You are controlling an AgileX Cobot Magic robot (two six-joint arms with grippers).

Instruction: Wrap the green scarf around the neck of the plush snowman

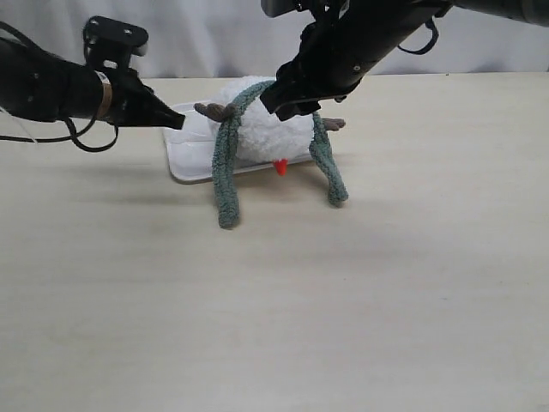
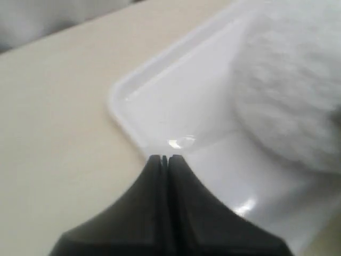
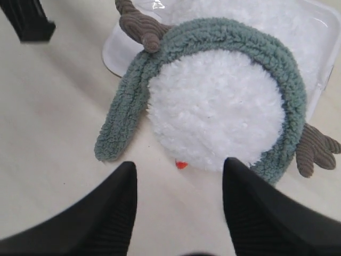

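Note:
The plush snowman lies face down on a white tray, its head over the tray's front edge and its orange-red nose touching the table. The green scarf arches over the snowman's neck. Both scarf ends trail onto the table, one on each side of the head. Brown twig arms stick out beside the scarf. My right gripper hovers open just above the head, holding nothing. My left gripper is shut and empty, its tips at the tray's left rim.
The tray stands toward the back of a pale wooden table, with a white curtain behind it. The left gripper's tip shows in a corner of the right wrist view.

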